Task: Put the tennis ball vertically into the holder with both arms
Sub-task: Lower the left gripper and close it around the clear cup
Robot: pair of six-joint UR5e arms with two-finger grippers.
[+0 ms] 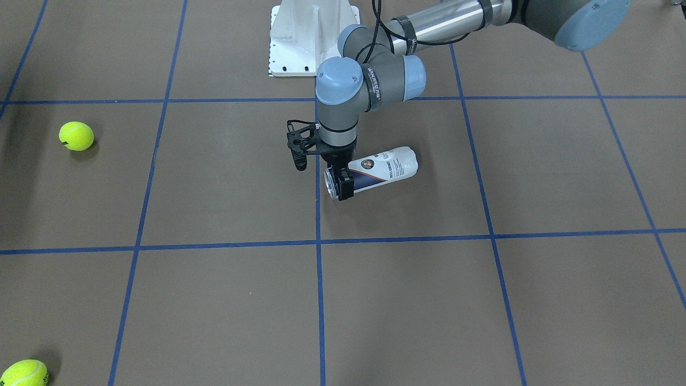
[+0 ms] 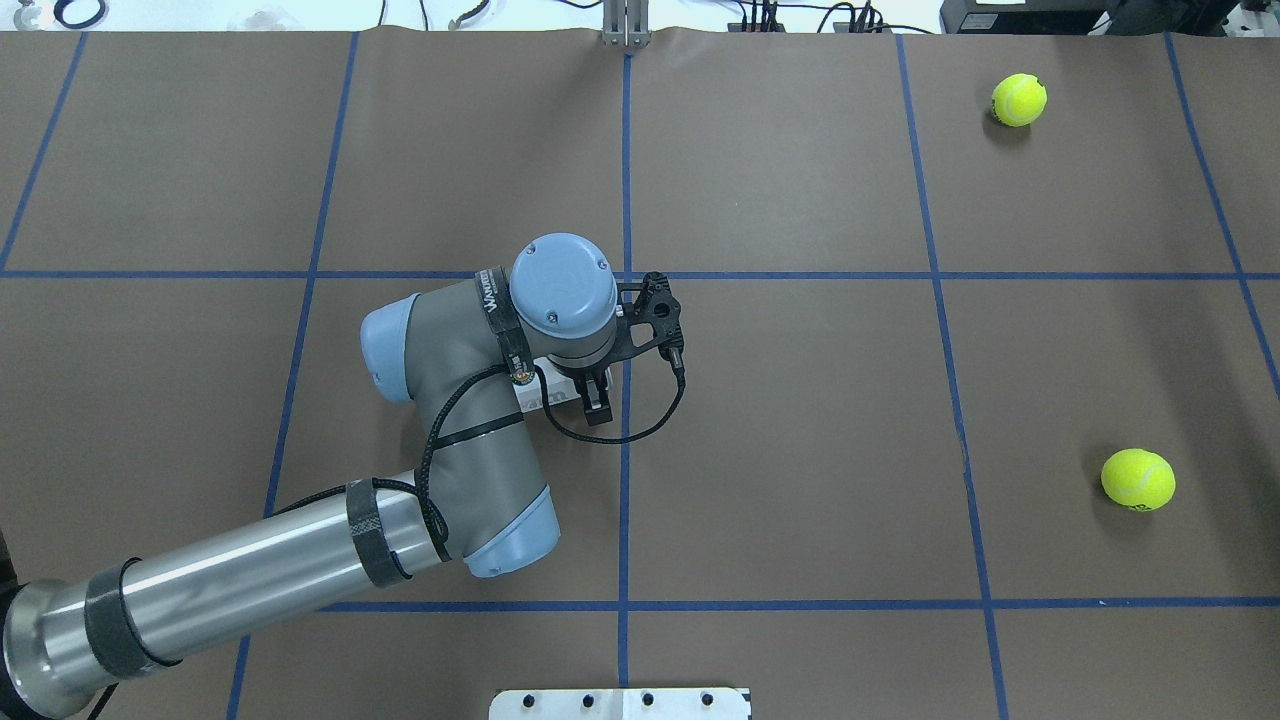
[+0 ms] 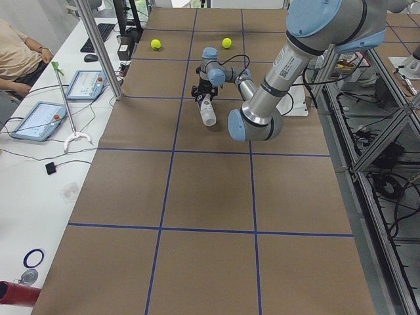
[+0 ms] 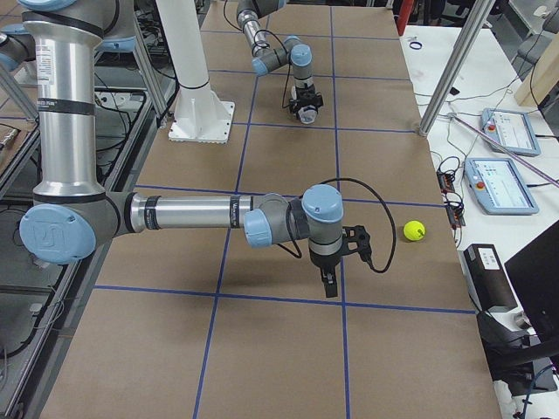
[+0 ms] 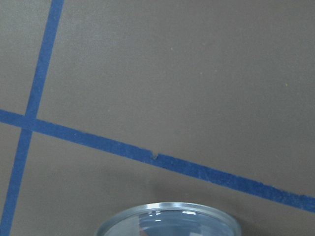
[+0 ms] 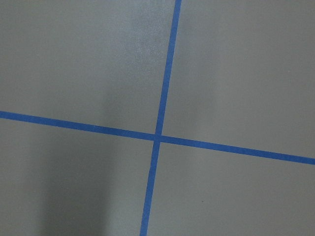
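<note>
The holder is a clear can with a white and navy label. It lies on its side near the table's middle, mouth toward the view's left. My left gripper points straight down with its fingers open across the can's mouth end. The overhead view shows only a white sliver of the holder under my wrist. The left wrist view shows its clear rim. Two yellow tennis balls lie far off on the right side. My right gripper hangs over bare table; I cannot tell whether it is open.
The white metal pedestal base stands behind the holder. Blue tape lines grid the brown table. A side table with tablets and a seated person runs along the far edge. Metal posts stand there too.
</note>
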